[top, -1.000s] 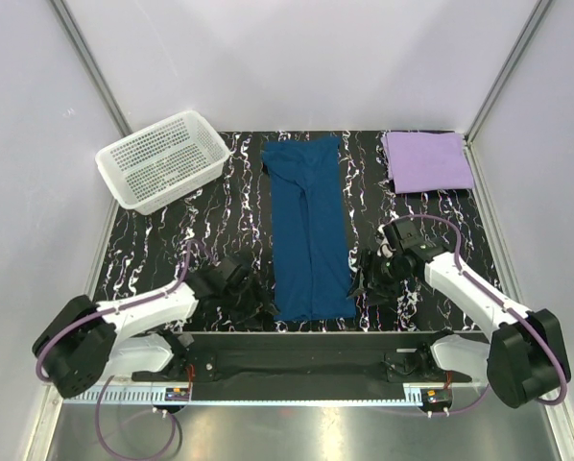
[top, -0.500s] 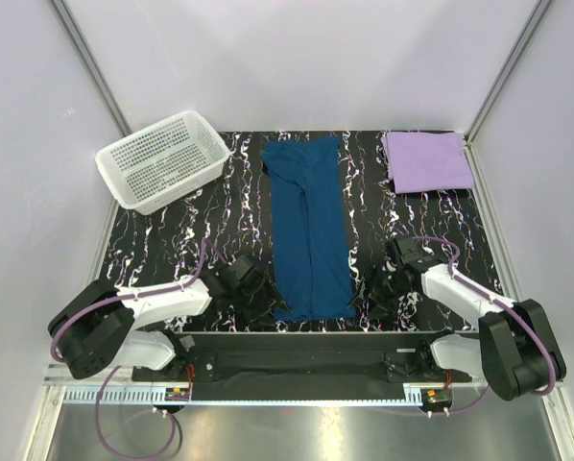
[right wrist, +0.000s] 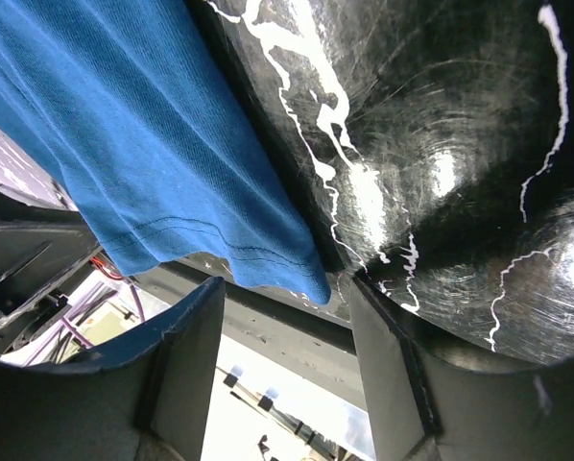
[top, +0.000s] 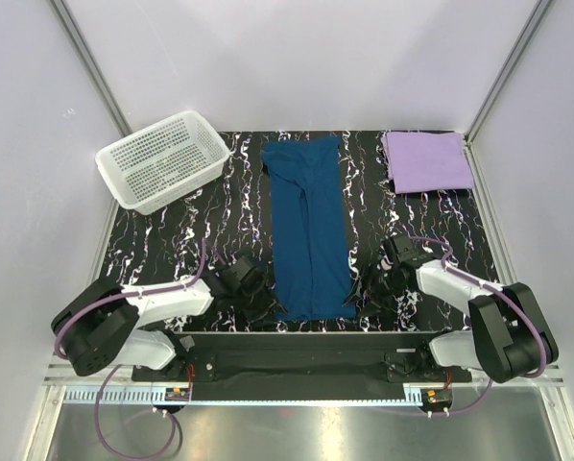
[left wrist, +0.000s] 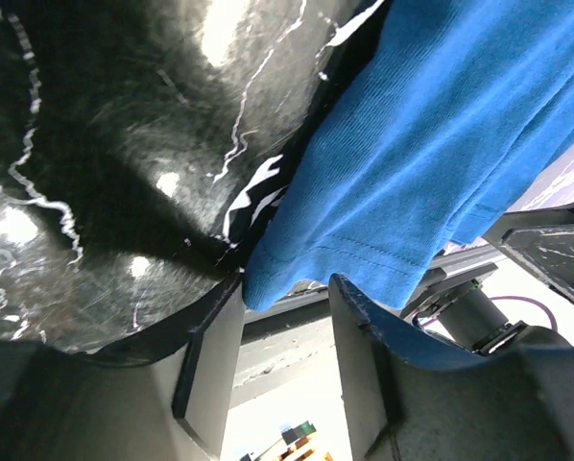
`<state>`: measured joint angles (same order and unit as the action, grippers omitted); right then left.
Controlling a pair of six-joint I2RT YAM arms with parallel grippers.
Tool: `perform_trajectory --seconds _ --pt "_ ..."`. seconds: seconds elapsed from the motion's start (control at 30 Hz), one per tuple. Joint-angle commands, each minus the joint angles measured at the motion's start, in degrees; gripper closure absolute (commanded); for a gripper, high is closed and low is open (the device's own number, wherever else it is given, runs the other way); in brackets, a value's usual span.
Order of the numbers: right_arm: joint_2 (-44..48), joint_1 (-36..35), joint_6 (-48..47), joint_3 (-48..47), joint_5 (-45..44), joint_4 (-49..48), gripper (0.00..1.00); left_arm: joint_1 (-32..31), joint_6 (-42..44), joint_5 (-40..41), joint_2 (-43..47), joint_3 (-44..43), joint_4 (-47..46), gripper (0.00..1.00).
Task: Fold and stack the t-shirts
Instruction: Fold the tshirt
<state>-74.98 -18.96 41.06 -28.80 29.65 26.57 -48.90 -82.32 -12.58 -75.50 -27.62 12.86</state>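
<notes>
The dark blue t-shirt (top: pixel 311 230) lies flat in the middle of the black, white-veined counter (top: pixel 220 221). It is folded into a long narrow strip running from the far edge down to the near edge. The pale lavender t-shirt (top: pixel 427 160) sits folded in a neat rectangle at the far right corner, well apart from the blue one. A white perforated basket (top: pixel 162 158) stands at the far left, tilted a little off square to the counter's edge.

Both arms reach low over the near edge, one on each side of the blue strip. The left end effector (left wrist: pixel 287 286) sits at the near left corner of the shirt with its fingers parted. The hemmed corner of the cloth pokes into the gap between them, close against one finger. I can't say whether the other finger touches it. The right end effector (right wrist: pixel 287 281) mirrors this at the near right corner. Its fingers stand apart too, and the stitched corner hangs down into the opening. Neither one has closed on the fabric.
</notes>
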Motion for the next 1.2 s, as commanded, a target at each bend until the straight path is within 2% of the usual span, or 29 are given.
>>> perform_trajectory --seconds 0.0,0.13,0.27,0.37,0.4,0.5,0.57,0.83,0.97,1.03,1.07,1.17 --pt "-0.44 0.24 -0.72 2.16 -3.37 -1.00 0.38 -0.23 3.04 6.42 -4.12 1.25 4.19 0.57" --pt "0.98 0.15 -0.98 2.87 -3.99 -0.81 0.40 -0.31 4.19 6.69 -5.09 0.20 4.71 0.64" --pt "-1.57 0.15 -1.24 3.13 -2.93 -2.66 0.51 -0.23 4.80 7.04 -4.74 0.02 5.68 0.73" --pt "-2.98 0.24 -1.68 2.87 -2.14 -3.19 0.63 -0.23 5.24 7.65 -4.21 0.02 6.56 0.85" --pt "-2.98 0.15 -1.86 2.87 -1.97 -3.28 0.73 -0.23 5.33 7.83 -4.04 0.02 6.82 0.87" --pt "-2.54 0.15 -2.64 2.43 -1.26 -2.06 0.92 -0.23 6.21 8.18 -3.42 0.02 8.84 0.97" --pt "-1.93 0.24 -3.44 2.08 -1.09 -0.30 1.00 -0.23 6.74 8.45 -2.37 0.54 10.33 1.00" --pt "7.82 -0.11 -3.18 3.14 4.62 5.41 1.00 -4.08 7.53 9.76 2.81 -1.12 19.63 1.00" --pt "13.19 -0.11 -2.83 -0.55 4.28 10.34 1.00 -4.80 10.25 11.26 5.80 -7.26 25.27 1.00" --pt "12.59 -0.03 -3.26 -5.46 3.06 12.01 1.00 -3.66 13.66 12.40 5.64 -14.08 30.34 1.00" --pt "9.79 -0.02 -4.14 -7.48 2.18 12.71 1.00 -2.96 14.99 15.62 4.94 -16.83 32.38 0.99" --pt "1.98 0.24 -6.68 -16.27 0.24 14.12 1.00 2.13 21.57 17.32 1.07 -26.50 37.93 0.93"
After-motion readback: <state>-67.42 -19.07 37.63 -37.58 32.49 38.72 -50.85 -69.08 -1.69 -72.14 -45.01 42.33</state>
